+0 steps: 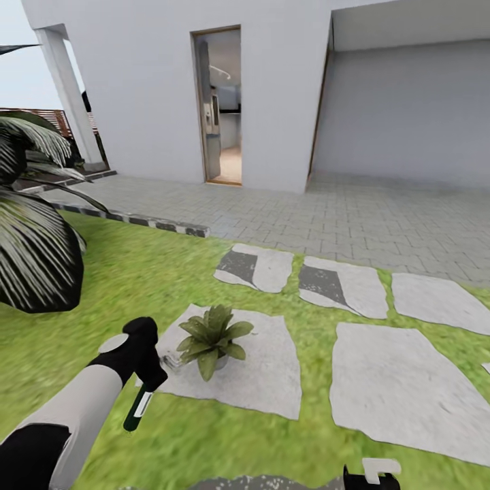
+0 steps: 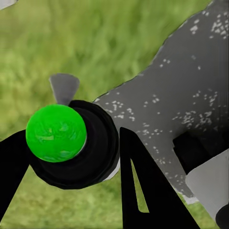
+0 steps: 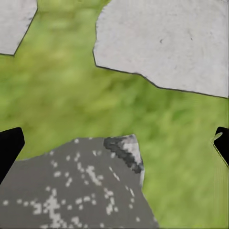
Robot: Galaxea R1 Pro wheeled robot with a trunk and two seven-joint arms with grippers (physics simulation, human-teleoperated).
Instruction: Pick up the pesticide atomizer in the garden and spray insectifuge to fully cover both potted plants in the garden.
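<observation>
The pesticide atomizer [image 1: 139, 408] is a dark green-black bottle with a white strip, hanging bottom-down from my left gripper [image 1: 145, 376], which is shut on it. In the left wrist view its bright green top [image 2: 56, 132] faces the camera between the black fingers [image 2: 143, 191]. A potted plant [image 1: 212, 337], a low rosette of pointed green leaves, stands on a grey stepping stone [image 1: 265, 374] just right of the left gripper. My right gripper [image 3: 114, 143] is open and holds nothing above grass and stone; it also shows at the bottom edge of the head view [image 1: 371, 476].
A big striped-leaf palm plant [image 1: 34, 252] fills the left side. Several more stepping stones [image 1: 401, 381] lie to the right on the lawn. Beyond a kerb [image 1: 136, 219] is a paved patio [image 1: 340, 211] and a white house wall with an open doorway [image 1: 221, 105].
</observation>
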